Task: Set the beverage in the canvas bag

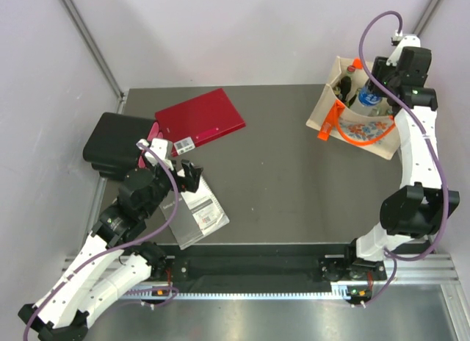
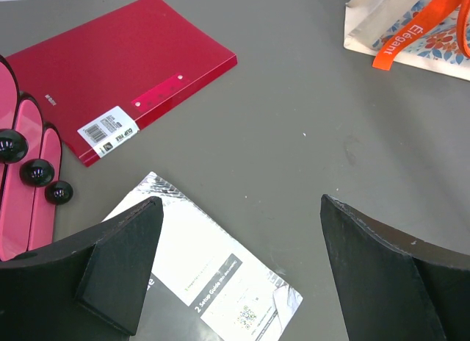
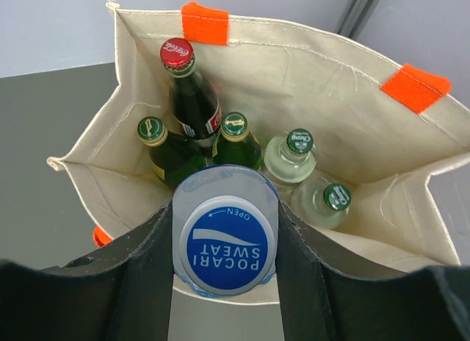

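The beige canvas bag (image 1: pixel 382 139) with orange handles stands open at the far right of the table; it also shows in the right wrist view (image 3: pixel 316 69) and at the left wrist view's top right (image 2: pixel 382 25). My right gripper (image 3: pixel 226 245) is shut on a Pocari Sweat bottle (image 3: pixel 226 247) with a blue cap and holds it upright inside the bag. Several bottles stand inside the bag: a cola bottle (image 3: pixel 192 98), two green ones (image 3: pixel 163 150) and two clear ones (image 3: pixel 290 161). My left gripper (image 2: pixel 239 271) is open and empty above a leaflet.
A red folder (image 1: pixel 200 117) lies at the back left, with a black case (image 1: pixel 117 142) beside it. A white setup leaflet (image 1: pixel 197 212) lies under the left gripper and shows in its wrist view (image 2: pixel 213 275). Pink pockets (image 2: pixel 26 179) show at that view's left edge.
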`<state>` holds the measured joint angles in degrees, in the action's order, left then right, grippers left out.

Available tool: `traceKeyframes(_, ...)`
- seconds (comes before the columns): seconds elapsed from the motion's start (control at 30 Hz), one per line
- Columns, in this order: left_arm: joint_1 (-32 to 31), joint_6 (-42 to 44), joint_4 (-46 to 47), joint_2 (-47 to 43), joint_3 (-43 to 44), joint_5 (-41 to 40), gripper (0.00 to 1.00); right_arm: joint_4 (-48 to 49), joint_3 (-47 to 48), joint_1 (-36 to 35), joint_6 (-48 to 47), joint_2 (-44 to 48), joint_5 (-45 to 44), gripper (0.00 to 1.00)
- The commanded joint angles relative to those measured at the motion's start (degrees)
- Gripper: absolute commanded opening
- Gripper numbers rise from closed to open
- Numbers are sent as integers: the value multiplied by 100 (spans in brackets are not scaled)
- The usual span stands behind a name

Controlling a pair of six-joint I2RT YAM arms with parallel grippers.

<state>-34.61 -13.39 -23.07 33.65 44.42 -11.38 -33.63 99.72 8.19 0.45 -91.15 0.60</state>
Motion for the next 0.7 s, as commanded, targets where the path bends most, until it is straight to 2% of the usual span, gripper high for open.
traceKeyframes(0.0, -20, 47, 347, -51, -22, 30, 92, 1453, -110, 87, -10, 150, 230, 0)
traceKeyframes(0.2, -19, 47, 356, -34, -39, 13, 92, 2377, -708, 113, -175, 151, 353, 0)
traceKeyframes(0.47, -28, 47, 356, -78, -39, -14, 93, 2009, -734, 139, -106, -174, 151, 0)
traceKeyframes(0.67, -28, 47, 347, -43, -30, 30, 93, 2229, -1095, 157, -89, -280, 203, 0)
